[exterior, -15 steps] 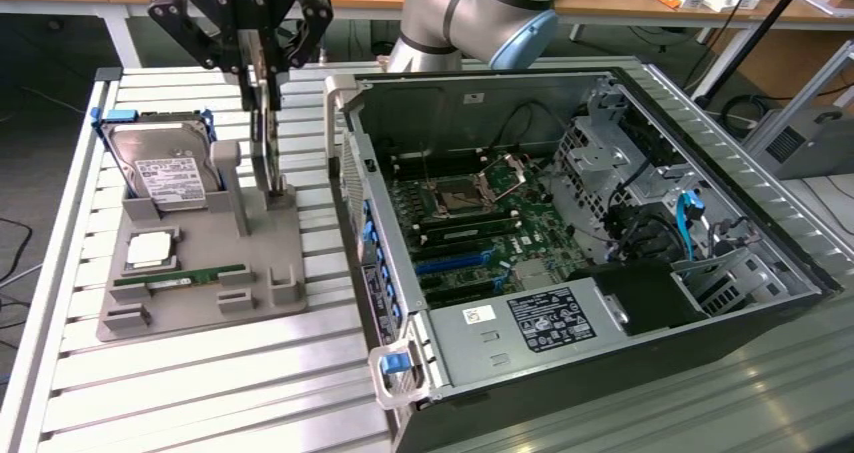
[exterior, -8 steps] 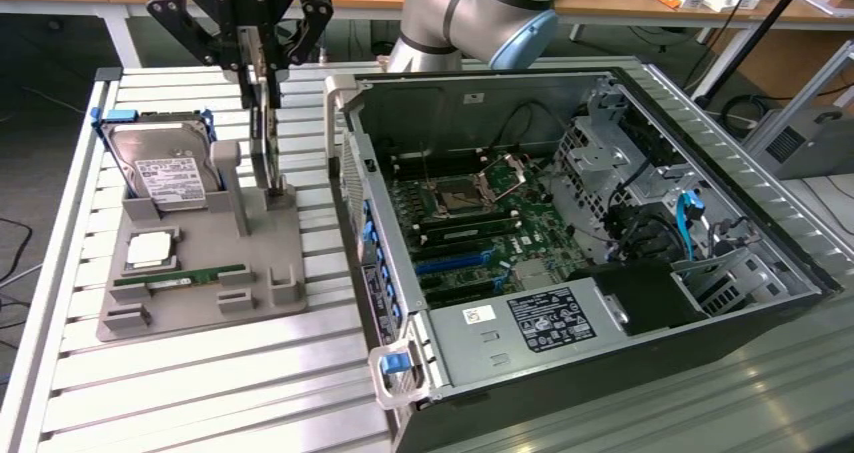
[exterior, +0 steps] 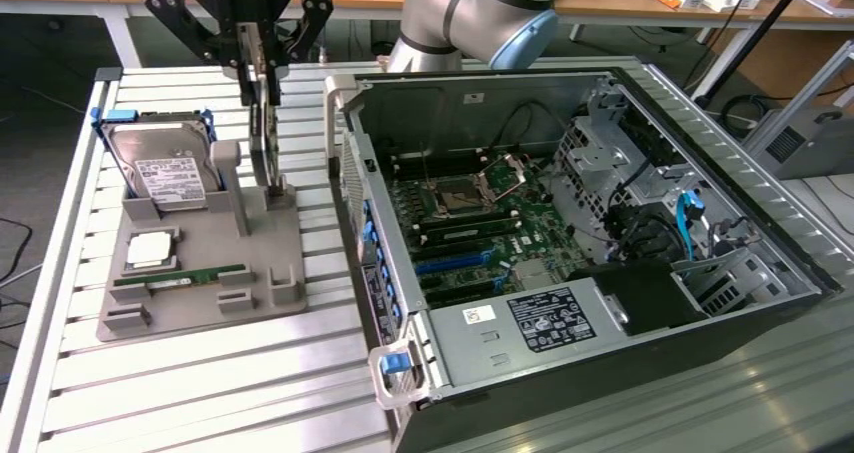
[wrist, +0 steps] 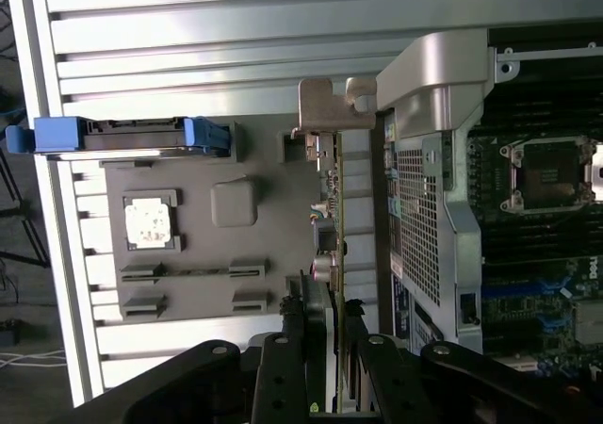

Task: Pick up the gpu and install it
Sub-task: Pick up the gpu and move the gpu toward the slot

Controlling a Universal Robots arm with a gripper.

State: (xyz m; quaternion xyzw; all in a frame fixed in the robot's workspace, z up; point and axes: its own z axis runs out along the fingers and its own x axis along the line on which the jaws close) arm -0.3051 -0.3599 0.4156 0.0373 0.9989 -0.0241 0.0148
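Observation:
The gpu (exterior: pixel 267 133), a thin dark card, stands on edge above the grey holder tray (exterior: pixel 200 313), its lower end at the tray's upright slot. My gripper (exterior: pixel 260 68) comes down on it from above, with a finger on each face of the card, shut on its upper edge. In the wrist view the gpu (wrist: pixel 332 207) runs edge-on away from my gripper (wrist: pixel 327 325), with its silvery bracket (wrist: pixel 332 108) at the far end. The open computer case (exterior: pixel 587 233) lies to the exterior view's right, blue card slots (exterior: pixel 447 263) showing on its motherboard.
On the holder tray rest a silver hard drive (exterior: pixel 163 168) in a blue frame, a square processor (exterior: pixel 151 250) and a green memory stick (exterior: pixel 180 276). The case's raised side wall (wrist: pixel 424 188) stands close beside the card. Everything sits on a slatted aluminium table (exterior: pixel 200 393).

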